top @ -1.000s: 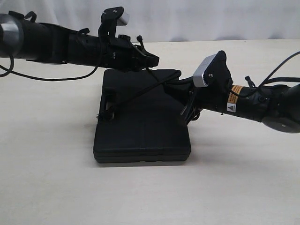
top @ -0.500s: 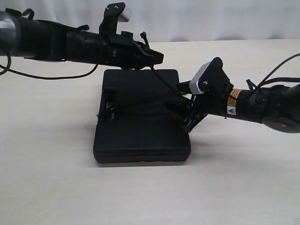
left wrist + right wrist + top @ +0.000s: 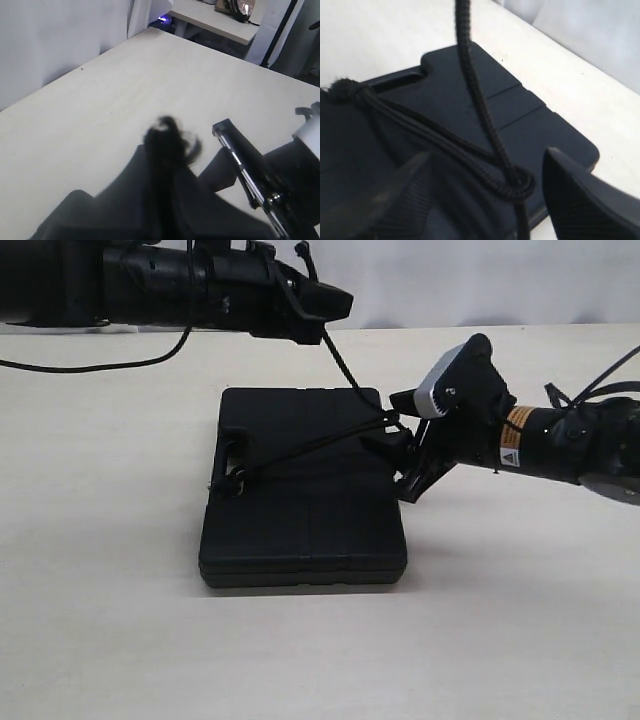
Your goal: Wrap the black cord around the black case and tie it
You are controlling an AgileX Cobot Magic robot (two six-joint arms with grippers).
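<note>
Black cord (image 3: 305, 448) in the exterior view drops taut from the left gripper (image 3: 335, 305), which hangs above the far edge of the black case (image 3: 300, 525) and is pinched closed on the cord's end. The cord comes down to a crossing at the case's right edge and from there runs slantwise over the lid to the handle slot (image 3: 232, 462) on the left side, where it ends in a small knot (image 3: 226, 483). The case lies flat on the pale table (image 3: 100, 560). The right gripper (image 3: 408, 462) sits at the case's right edge just beside the crossing, with its jaws spread apart. The left wrist view is blurred: the closed tips are a dark mass with a frayed bit of cord (image 3: 169, 131) sticking out beyond them, and one finger (image 3: 239, 154) of the other arm lies near over bare tabletop. In the right wrist view the two fingers (image 3: 395, 192) stand wide, one on each side of a loop (image 3: 517, 181) where the cord crosses itself on the lid. They hold nothing. One strand rises from the loop out of the picture; a doubled strand leads across the lid to the knot by the slot.
</note>
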